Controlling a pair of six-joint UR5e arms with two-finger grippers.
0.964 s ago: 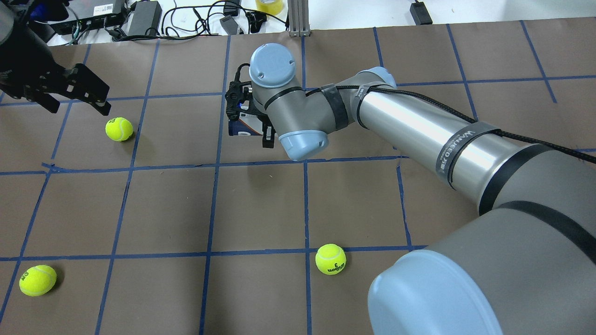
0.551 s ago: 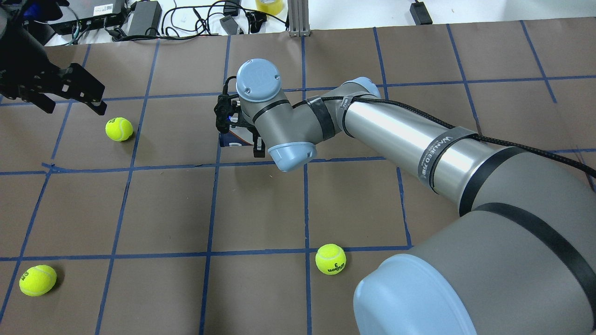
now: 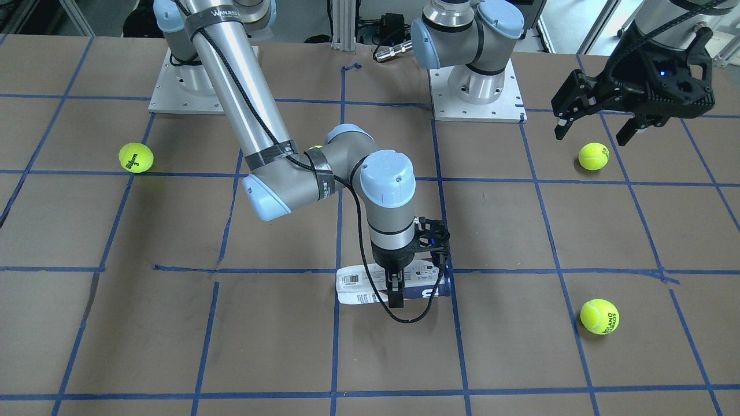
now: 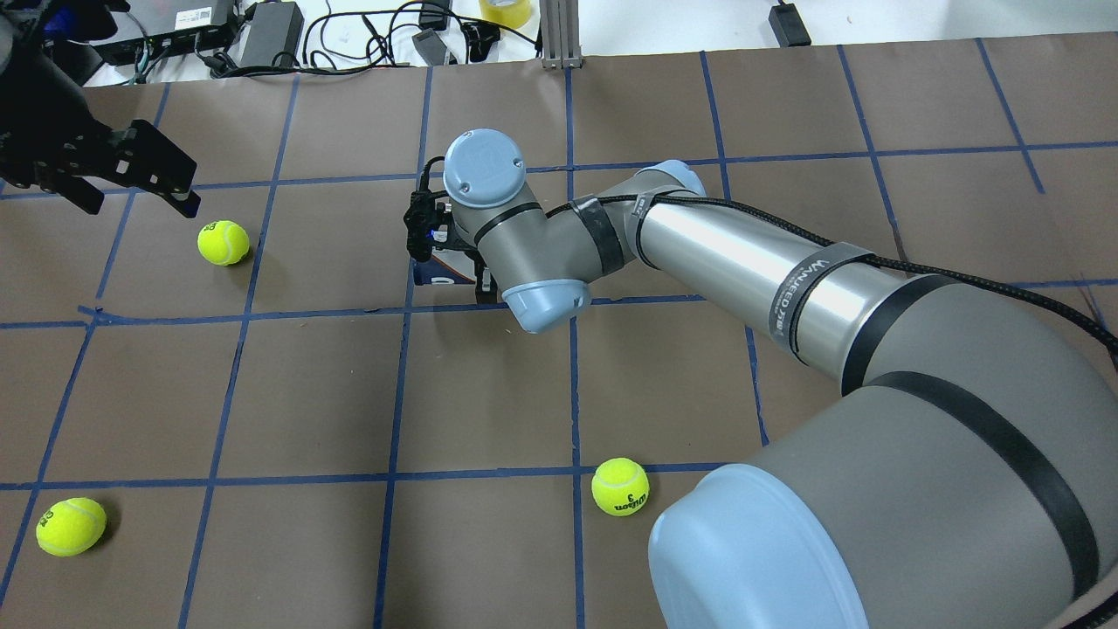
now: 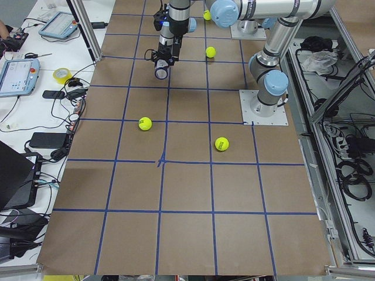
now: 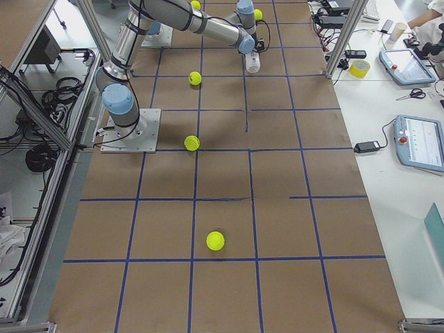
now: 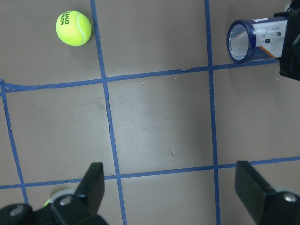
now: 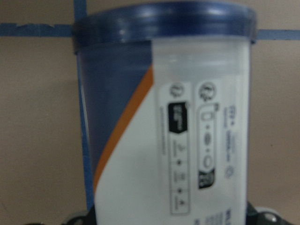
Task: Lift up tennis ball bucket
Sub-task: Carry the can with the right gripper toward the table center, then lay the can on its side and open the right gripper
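Observation:
The tennis ball bucket (image 3: 361, 286) is a clear tube with a white and navy label and a navy rim. It lies on its side near the table's middle. It also shows in the overhead view (image 4: 434, 271), the left wrist view (image 7: 255, 37) and, very close, the right wrist view (image 8: 187, 140). My right gripper (image 3: 399, 281) points down and is shut on the tube's middle, with one finger (image 3: 396, 293) in front of it. My left gripper (image 3: 592, 136) is open and empty, hovering far off above a tennis ball (image 3: 594, 156).
Several yellow-green tennis balls lie on the brown taped table: one (image 4: 224, 242) under the left gripper, one (image 4: 71, 526) at the near left and one (image 4: 620, 487) near the middle front. Cables and power bricks (image 4: 271, 31) sit beyond the far edge.
My right gripper has moved left and toward the near side in the overhead view, and the bucket moved with it. The left gripper has shifted slightly left.

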